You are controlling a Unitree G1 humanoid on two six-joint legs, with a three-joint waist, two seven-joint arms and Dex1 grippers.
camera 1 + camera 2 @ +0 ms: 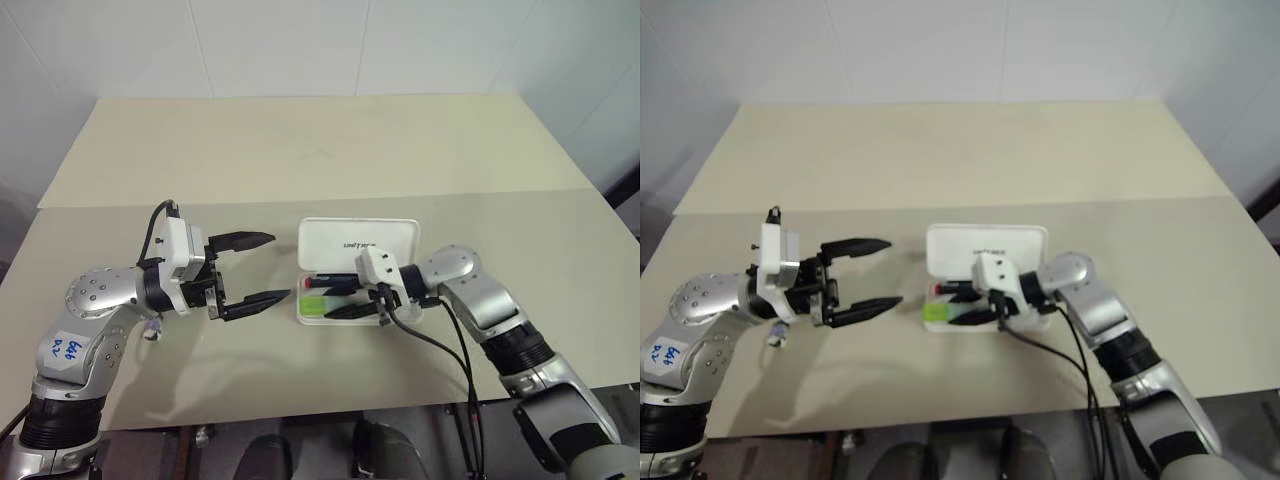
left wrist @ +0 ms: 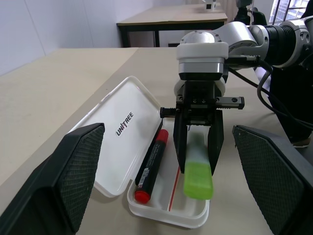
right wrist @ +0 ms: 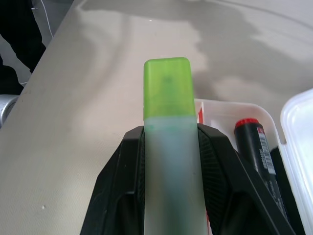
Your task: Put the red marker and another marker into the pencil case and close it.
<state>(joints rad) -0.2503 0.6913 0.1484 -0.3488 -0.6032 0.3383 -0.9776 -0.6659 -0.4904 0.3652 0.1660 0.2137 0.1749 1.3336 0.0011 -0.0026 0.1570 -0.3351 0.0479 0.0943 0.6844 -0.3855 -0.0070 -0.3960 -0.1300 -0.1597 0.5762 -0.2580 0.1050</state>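
Step in hand: second marker going in. Your right end effector (image 2: pixel 198 147) is clamped on the green-capped marker (image 3: pixel 168 142), fingers on the pale body, lime cap sticking out ahead. It hangs over the near side of the pencil case (image 1: pixel 357 240), cap end low toward the tray, body angled up into the grip. Can't tell whether the cap already touches the tray floor.

Red marker (image 2: pixel 151 164) already lies in the tray, along the hinge side, just beside the open lid. Lid lies flat on the table (image 1: pixel 300 150), lettering up. So one marker in, one held over its slot, lid not yet shut.

Your left end effector (image 1: pixel 243 272) hovers beside the case on the table's left side, fingers wide apart, nothing in them, pointing at the case.

Next, as I judge it: lower the green marker until it lies flat in the free lane next to the red one, then let go and pull the right end effector clear. Watch the cap end: it looks close to the tray's end wall, so it could ride up on the rim and block the lid. After that you need to flip the lid over and press it shut; left end effector looks well placed to steady the case.
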